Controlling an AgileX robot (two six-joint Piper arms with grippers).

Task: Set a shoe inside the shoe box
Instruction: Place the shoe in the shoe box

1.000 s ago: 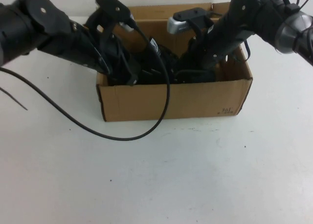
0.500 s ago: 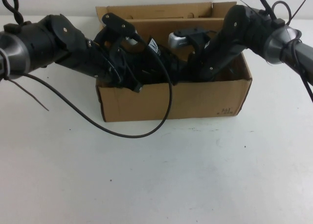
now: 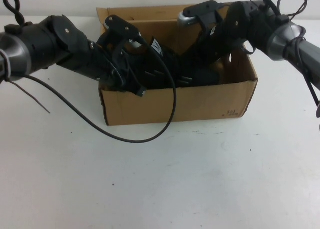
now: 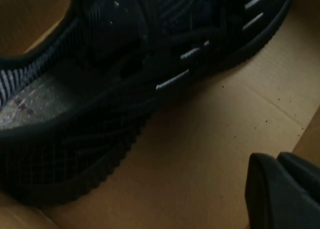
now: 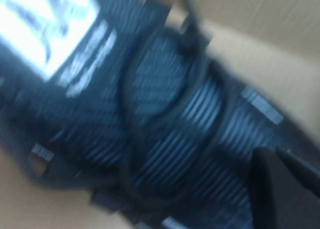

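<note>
The black knit shoe (image 3: pixel 170 69) lies inside the brown cardboard shoe box (image 3: pixel 185 103) at the back of the table. Its side dash marks show in the left wrist view, where the shoe (image 4: pixel 125 64) rests on the box floor (image 4: pixel 215 134). My left gripper (image 3: pixel 134 84) reaches into the box's left end. Seen from its wrist, the left gripper (image 4: pixel 280 161) is shut and empty, just clear of the sole. My right gripper (image 3: pixel 192 64) comes in from the right above the shoe's middle. In its wrist view the right gripper (image 5: pixel 277 156) is shut, close over the laces of the shoe (image 5: pixel 165 119).
A black cable (image 3: pixel 125 139) loops from the left arm down over the box's front wall onto the white table (image 3: pixel 160 179). The box's back flap (image 3: pixel 150 13) stands up behind both arms.
The right arm has lowered and shifted, so its wrist camera now sits lower over the box's rear. The left arm settled lower at the box's left end. The shoe stays in the box.
</note>
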